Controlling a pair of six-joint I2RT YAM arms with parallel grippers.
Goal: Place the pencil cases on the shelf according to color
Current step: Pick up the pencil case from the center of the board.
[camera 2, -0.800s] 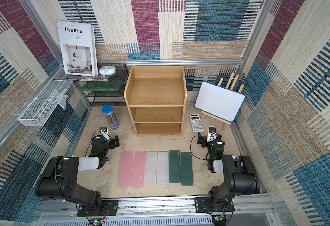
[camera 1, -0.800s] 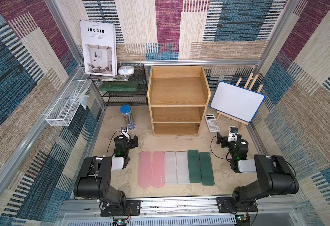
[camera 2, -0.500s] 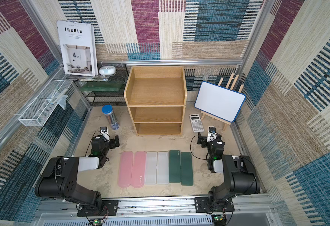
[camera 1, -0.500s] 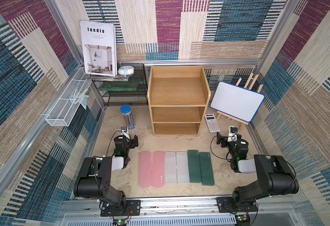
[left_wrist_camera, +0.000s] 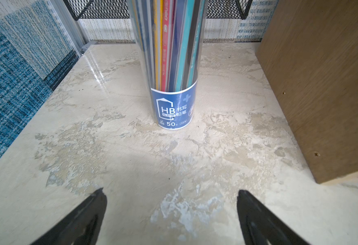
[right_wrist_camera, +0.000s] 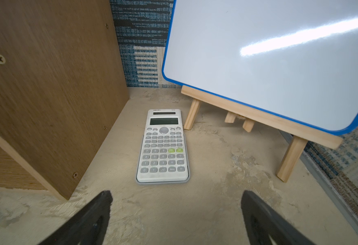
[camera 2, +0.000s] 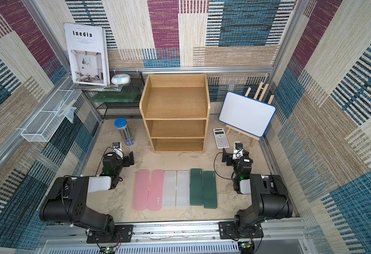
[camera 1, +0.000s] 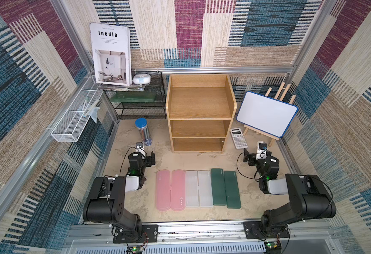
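Here's the shelf [camera 1: 200,103], three oak tiers open toward the arms. The pencil cases [camera 2: 210,189] lie flat in front of it, well apart from it, six side by side. The pink pair [camera 1: 163,190] is toward the shelf's left, the frosted white pair [camera 1: 191,189] is central, and the dark green pair [camera 1: 218,187] is toward its right.

Just left of the shelf stands a clear pencil tub [left_wrist_camera: 174,106], packed with coloured pencils. Behind it, beside the shelf's left panel, is a black mesh rack [camera 1: 140,110] with a flat green item [camera 1: 136,96] inside and a magazine [camera 1: 112,55] propped on top. Farther left hangs a white wire basket [camera 1: 74,118]; what's in it, I can't tell.

The left gripper [left_wrist_camera: 170,189] faces the tub off the shelf's front left corner, jaws spread wide, gripping nothing. The right gripper [right_wrist_camera: 176,192] is off the front right corner, equally wide and unloaded. It faces a calculator [right_wrist_camera: 163,148] lying beside the shelf's right panel, with a whiteboard [right_wrist_camera: 269,53] on an easel beyond.
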